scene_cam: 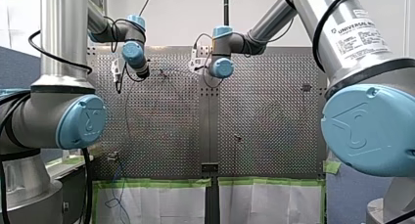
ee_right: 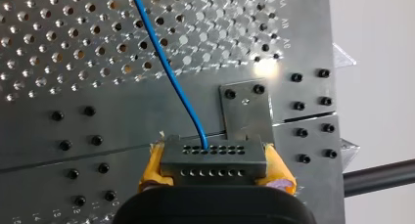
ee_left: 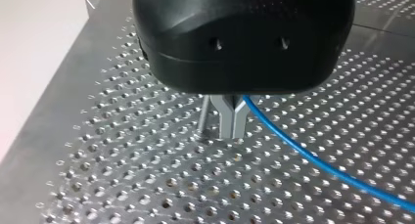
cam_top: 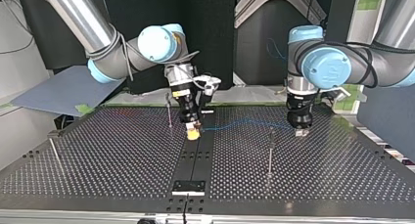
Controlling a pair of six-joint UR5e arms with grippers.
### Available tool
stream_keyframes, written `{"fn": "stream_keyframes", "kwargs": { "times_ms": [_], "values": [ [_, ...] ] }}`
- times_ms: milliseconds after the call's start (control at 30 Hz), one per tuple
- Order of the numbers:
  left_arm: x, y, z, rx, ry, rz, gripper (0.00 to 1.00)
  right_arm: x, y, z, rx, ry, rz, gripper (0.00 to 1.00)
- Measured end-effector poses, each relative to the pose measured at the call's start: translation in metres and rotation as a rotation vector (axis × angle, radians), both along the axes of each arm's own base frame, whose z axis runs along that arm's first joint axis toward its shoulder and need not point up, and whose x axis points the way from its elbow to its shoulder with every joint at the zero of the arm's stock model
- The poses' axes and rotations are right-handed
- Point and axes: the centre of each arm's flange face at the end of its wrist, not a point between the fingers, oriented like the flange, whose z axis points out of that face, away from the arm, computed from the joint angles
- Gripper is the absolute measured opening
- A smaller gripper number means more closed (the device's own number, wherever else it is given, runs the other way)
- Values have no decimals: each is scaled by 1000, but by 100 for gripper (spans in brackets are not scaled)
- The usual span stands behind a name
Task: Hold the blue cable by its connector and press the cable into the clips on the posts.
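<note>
**Cable routing, before the first clip.** My right gripper (cam_top: 193,132) pinches the grey connector (ee_right: 214,160) between its yellow pads. The blue cable (ee_left: 313,158) leaves the connector and runs low over the perforated table (cam_top: 122,155) to my left gripper (ee_left: 231,121), whose metal fingers are pressed together, apparently on the cable. In the top view a post (cam_top: 270,148) stands on the near side of this span, right of centre. No clip appears engaged. The next move probably calls for bringing the cable over that post's clip and pressing it down.

Robotics lab cell: perforated metal table (cam_top: 98,155), my left arm (scene_cam: 58,48) and my right arm (scene_cam: 352,38) standing alongside, green-taped paper sheets (scene_cam: 161,202) nearby.
</note>
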Motion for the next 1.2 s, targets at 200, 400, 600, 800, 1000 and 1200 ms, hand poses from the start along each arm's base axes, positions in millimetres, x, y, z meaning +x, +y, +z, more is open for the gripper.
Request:
{"fn": "stream_keyframes", "kwargs": {
  "times_ms": [200, 400, 600, 800, 1000, 1200],
  "values": [
    [13, -2, 9, -25, -29, 0, 0, 0, -5, -4, 3, 3, -4, 0],
    [23, -3, -2, -29, -10, 1, 0, 3, -17, -5, -3, -2, -11, 0],
    [21, -5, -6, -17, 22, -2, 0, 3, -20, -5, -4, -3, -13, 0],
    [12, -9, 2, 0, 23, -10, 0, 5, -19, -6, -5, 0, -9, 0],
    [-2, -13, 28, 2, -27, -21, 0, 9, -14, -6, -8, 5, 5, 0],
    [-13, -18, 43, 20, -59, -33, 0, 12, -9, -6, -7, 8, 14, 0]
  ]
}}
